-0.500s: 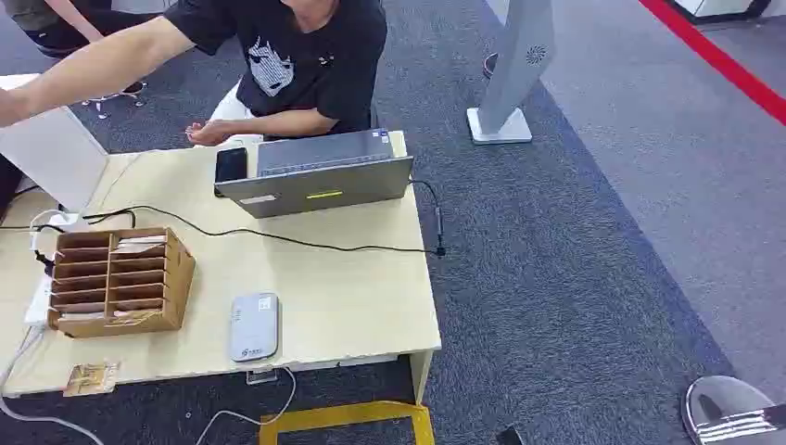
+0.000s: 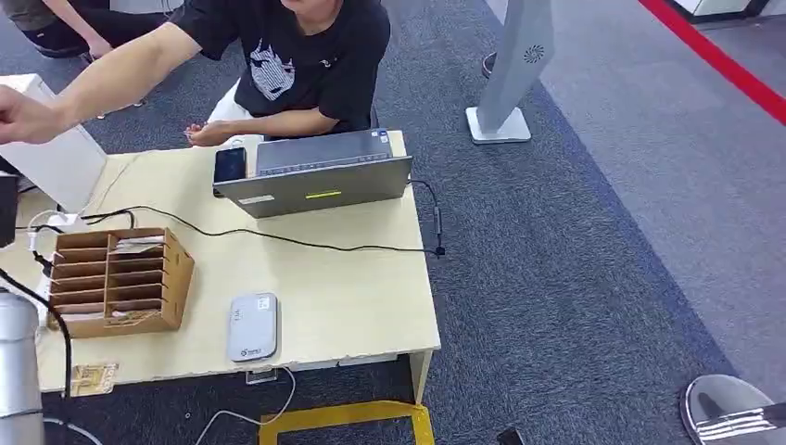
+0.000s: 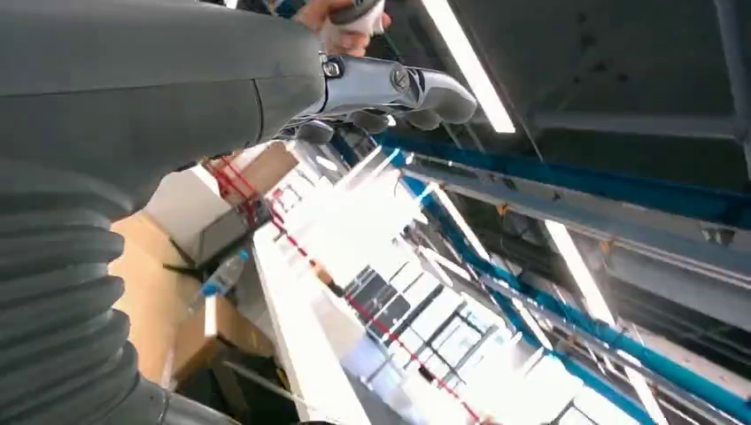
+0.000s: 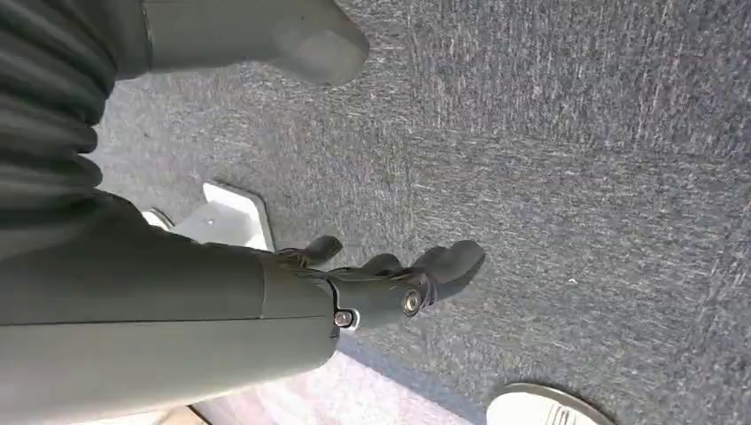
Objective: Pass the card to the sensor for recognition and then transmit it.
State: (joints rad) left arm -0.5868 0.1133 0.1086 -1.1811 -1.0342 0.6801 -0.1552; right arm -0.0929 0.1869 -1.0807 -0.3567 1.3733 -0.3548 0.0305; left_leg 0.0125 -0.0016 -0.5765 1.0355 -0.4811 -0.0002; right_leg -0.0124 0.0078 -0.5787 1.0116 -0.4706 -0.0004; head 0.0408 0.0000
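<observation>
On the pale wooden table (image 2: 334,297), near its front edge, a flat grey-white card sensor with rounded corners (image 2: 252,326) is seen lying, a white cable hanging below the table's edge. Just to its left a brown wooden sorter box with rows of slots (image 2: 116,281) is set, and a small tan card-like piece (image 2: 93,377) is seen at the front left corner, though whether it is the task's card cannot be told. Behind these, a grey laptop (image 2: 315,183) is placed with a black phone (image 2: 229,165) beside it, and a black cable (image 2: 306,243) is laid across the table. A white box (image 2: 51,148) is seen at the far left corner.

A person in a black printed T-shirt (image 2: 297,56) is seated behind the table, one arm stretched out to the left.

The left hand (image 3: 390,88) is seen in its wrist view raised towards the ceiling lights, its fingers stretched forward; a person's hand (image 3: 341,13) is seen just at the fingertips, and whether anything is held cannot be told. The right hand (image 4: 390,283) is seen hanging over grey carpet (image 4: 576,177), its fingers loosely apart with nothing held.

A white stand with a flat base (image 2: 510,83) is set on the carpet beyond the table.
</observation>
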